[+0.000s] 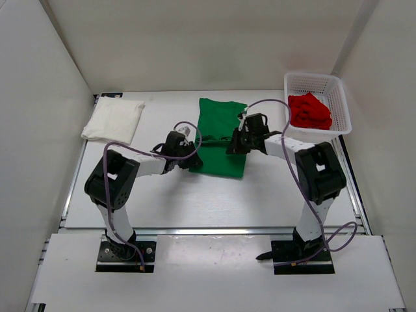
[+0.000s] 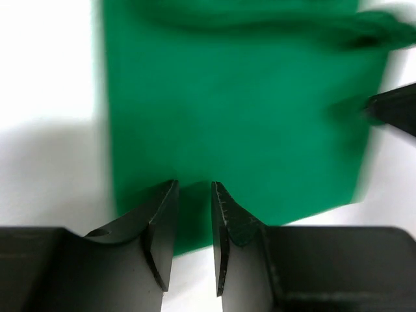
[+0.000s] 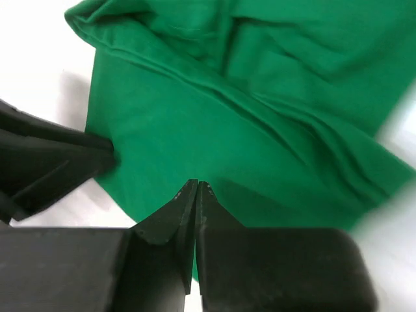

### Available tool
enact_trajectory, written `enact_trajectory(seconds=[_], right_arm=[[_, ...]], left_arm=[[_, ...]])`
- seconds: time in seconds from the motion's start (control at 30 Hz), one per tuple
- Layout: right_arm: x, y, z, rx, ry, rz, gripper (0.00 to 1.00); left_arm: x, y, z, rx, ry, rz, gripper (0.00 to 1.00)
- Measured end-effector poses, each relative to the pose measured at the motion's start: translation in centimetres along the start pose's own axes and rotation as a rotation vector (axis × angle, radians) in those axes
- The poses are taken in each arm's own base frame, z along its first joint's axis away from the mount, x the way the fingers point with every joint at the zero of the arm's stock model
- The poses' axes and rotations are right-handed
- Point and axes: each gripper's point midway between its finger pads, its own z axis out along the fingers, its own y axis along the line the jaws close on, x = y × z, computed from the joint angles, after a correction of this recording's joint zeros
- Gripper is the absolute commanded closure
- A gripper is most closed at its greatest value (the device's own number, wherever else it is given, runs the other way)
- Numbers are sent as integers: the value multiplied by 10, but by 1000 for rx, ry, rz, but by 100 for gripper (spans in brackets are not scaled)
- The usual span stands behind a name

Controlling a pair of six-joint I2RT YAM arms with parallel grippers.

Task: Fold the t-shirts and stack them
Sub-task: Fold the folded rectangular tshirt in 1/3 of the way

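Green shirt (image 1: 223, 136) is laid flat at centre; white shirt (image 1: 114, 121) is folded far left, red shirt (image 1: 310, 110) is bunched in basket (image 1: 342, 112). Left gripper (image 2: 194, 185) is held slightly open, nothing clamped, at the green shirt's near-left corner. Right gripper (image 3: 196, 183) is shut at its right edge.

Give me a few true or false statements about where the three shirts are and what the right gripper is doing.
The red t-shirt lies in the basket. True.
The white t-shirt lies spread open in the middle. False: it lies folded at the far left of the table.
The right gripper has its jaws closed. True.
The green t-shirt is stacked on the white one. False: it lies apart, mid-table.
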Motion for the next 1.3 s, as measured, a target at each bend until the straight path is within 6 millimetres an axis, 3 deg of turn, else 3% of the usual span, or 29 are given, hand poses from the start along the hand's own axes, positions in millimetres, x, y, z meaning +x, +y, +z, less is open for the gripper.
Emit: enact_trajectory(seconds=[0.03, 0.2, 0.4, 0.57, 0.73, 0.8, 0.9, 1.0, 1.2, 1.3], right_arm=[[3, 4, 9, -9, 19, -8, 99], [10, 19, 42, -43, 69, -35, 100], [-10, 20, 63, -64, 52, -31, 100], [-44, 15, 71, -85, 4, -6, 100], [-60, 16, 55, -92, -36, -5, 100], [-46, 19, 34, -96, -51, -4, 100], [-7, 23, -10, -108, -65, 25, 100], [30, 21, -36, -122, -69, 54, 100], [90, -19, -40, -48, 9, 155, 100], [100, -28, -39, -24, 29, 177, 100]], left_arm=[[11, 12, -1, -21, 15, -23, 61], [28, 10, -15, 17, -15, -46, 62], [54, 6, -44, 52, -7, -60, 54], [28, -4, -72, 90, -95, -60, 48], [5, -10, -93, 115, -177, -37, 48], [14, -1, -91, 94, -160, -36, 45], [42, 20, -85, 45, -93, -47, 43], [60, 34, -78, 4, -35, -61, 41], [65, 39, -70, -7, -19, -68, 45], [64, 39, -68, -3, -26, -67, 45]])
